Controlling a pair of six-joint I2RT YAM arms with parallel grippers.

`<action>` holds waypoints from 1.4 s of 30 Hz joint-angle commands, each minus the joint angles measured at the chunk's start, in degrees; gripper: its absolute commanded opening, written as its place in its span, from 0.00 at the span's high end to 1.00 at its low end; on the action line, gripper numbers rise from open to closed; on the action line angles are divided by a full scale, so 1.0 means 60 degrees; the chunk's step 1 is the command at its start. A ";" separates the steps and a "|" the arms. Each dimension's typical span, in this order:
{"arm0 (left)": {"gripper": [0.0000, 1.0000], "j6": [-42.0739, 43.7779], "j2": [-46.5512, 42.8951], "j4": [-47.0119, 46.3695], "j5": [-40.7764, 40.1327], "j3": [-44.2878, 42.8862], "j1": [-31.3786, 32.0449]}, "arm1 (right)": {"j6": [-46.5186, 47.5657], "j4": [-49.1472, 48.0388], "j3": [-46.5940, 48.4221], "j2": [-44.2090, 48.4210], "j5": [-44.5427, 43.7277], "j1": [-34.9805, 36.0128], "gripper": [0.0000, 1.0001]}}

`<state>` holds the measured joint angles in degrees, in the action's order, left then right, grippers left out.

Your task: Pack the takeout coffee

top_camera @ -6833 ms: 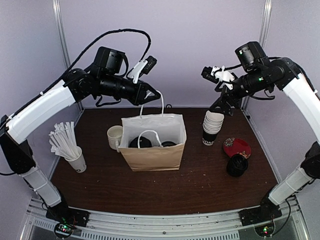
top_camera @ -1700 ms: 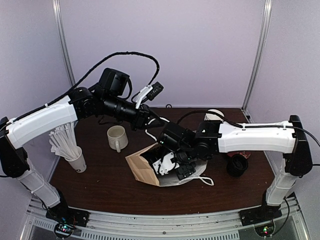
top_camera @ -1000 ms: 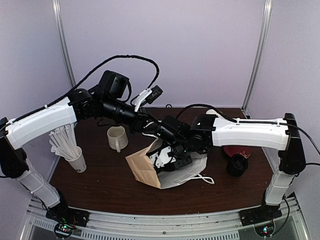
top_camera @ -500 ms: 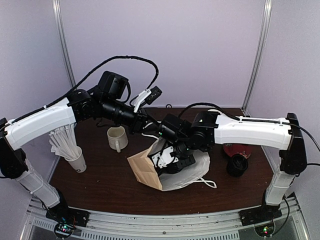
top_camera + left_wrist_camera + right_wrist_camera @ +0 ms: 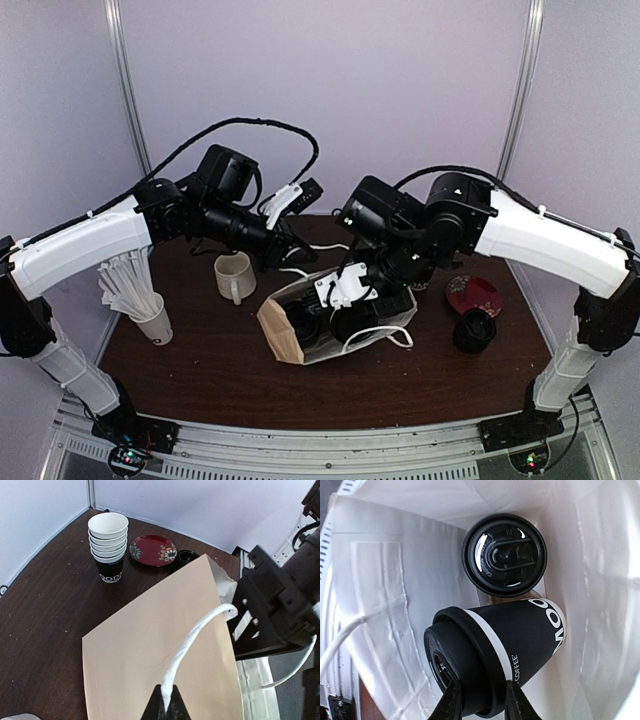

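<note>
Pale lilac walls close in a dark brown tabletop (image 5: 200, 370). Near its middle a brown paper bag with a white lining (image 5: 285, 335) is held tilted, base down and toward the back and mouth up and toward the front.

Both takeout coffees are inside it. The nearer black paper cup with white lettering and a black plastic lid (image 5: 520, 635) lies on its side against the lining. Its long axis runs from the lid, which points out at the mouth, back and across toward the bag's base. Deeper in, just beyond it and apparently touching it, the second black lidded cup (image 5: 504, 555) shows only its lid face-on, so its axis runs straight along the bag's depth.

The right gripper (image 5: 482, 702) reaches in through the mouth. Its fingers (image 5: 451, 700) lie one on each side of the nearer cup's lid end, pressed against it, which I read as a grip on that end. The cup body runs away from the tool at a slant, not in line with it.

The left gripper (image 5: 165, 711) is pinched tight on the bag's white cord handle (image 5: 195, 635), holding it up from the far-left side.

The right arm is the one at the cup. Squaring it beside its neighbour would likely mean swinging its base end round.

A white ceramic mug (image 5: 235, 275) stands just left of the bag, apart from it.
</note>
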<state>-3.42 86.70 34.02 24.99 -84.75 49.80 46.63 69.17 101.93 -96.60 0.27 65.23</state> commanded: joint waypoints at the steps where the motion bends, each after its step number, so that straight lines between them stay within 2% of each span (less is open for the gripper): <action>1: 1.00 0.0476 -0.0035 0.0156 -0.0670 -0.0300 -0.0060 | -0.0575 0.0729 0.0651 0.0225 0.0784 0.0039 0.79; 12: 1.00 0.1376 0.0443 0.0526 -0.1441 -0.0612 -0.0569 | -0.1038 0.1562 0.1959 0.1101 0.1691 -0.0037 0.78; 26: 1.00 0.1230 0.1282 0.0501 -0.2044 -0.1534 -0.0946 | -0.1297 0.1621 0.3267 0.1992 0.2339 -0.0868 0.78; 31: 1.00 0.1093 0.1334 0.0497 -0.2389 -0.1670 -0.0984 | -0.1312 0.1389 0.2530 0.2724 0.2144 -0.2072 0.78; 35: 0.99 0.1005 0.1359 0.0399 -0.2624 -0.1695 -0.1018 | -0.1404 0.1062 0.1512 0.3252 0.2377 -0.3583 0.78; 42: 0.97 0.0834 0.1228 -0.0091 -0.2664 -0.1681 -0.1050 | -0.2020 0.1200 -0.0572 0.3261 0.4131 -0.5997 0.78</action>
<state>2.66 94.41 37.21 9.52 -93.45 43.99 37.47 76.01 104.18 -75.99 17.54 34.74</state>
